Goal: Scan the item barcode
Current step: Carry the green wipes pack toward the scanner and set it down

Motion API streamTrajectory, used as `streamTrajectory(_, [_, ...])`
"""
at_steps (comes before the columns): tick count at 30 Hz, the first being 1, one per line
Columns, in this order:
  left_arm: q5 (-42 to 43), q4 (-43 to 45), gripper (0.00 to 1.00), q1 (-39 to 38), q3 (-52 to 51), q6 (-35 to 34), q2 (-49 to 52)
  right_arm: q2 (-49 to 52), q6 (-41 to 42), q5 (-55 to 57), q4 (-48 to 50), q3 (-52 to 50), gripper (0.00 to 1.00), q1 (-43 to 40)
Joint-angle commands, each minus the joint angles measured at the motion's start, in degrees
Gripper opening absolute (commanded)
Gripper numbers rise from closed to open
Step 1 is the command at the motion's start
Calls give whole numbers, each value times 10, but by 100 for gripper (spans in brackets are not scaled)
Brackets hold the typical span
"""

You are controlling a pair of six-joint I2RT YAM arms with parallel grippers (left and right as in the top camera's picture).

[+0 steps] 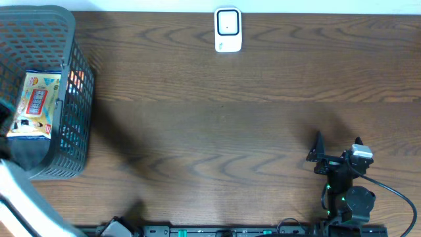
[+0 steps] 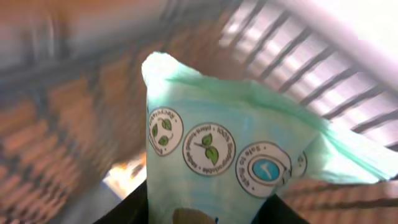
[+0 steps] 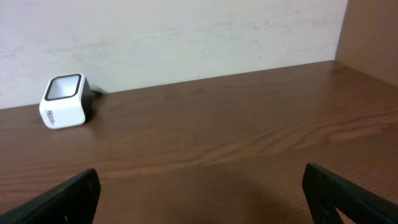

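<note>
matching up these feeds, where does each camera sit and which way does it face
overhead: above the table, looking straight down at basket, barcode scanner, right gripper.
left wrist: above the basket, close on a pale green packet held by the left gripper.
right wrist: low over the table, facing the barcode scanner; open right gripper at the bottom.
shared: overhead and right wrist both show the barcode scanner.

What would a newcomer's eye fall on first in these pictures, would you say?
Probably the pale green plastic packet with round leaf badges, which fills the left wrist view, clamped in the left gripper against a blurred background. Overhead, the grey plastic mesh basket on the left side of the brown wooden table and the small white box-shaped scanner at the middle of its far edge stand out.
</note>
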Motion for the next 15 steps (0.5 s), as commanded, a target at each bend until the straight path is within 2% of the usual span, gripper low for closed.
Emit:
streamTrajectory(1, [122, 56, 40, -3, 14, -96, -80, 1, -7, -2, -2, -1, 99, -6])
streamTrajectory(6, [161, 132, 40, -69, 14, -162, -163, 1, -8, -2, -2, -1, 99, -6])
streamTrajectory(12, [162, 104, 40, -234, 14, -156, -173, 1, -8, -2, -2, -1, 99, -6])
streamTrajectory(15, [161, 61, 40, -343, 14, -116, -144, 1, -8, -2, -2, -1, 99, -6])
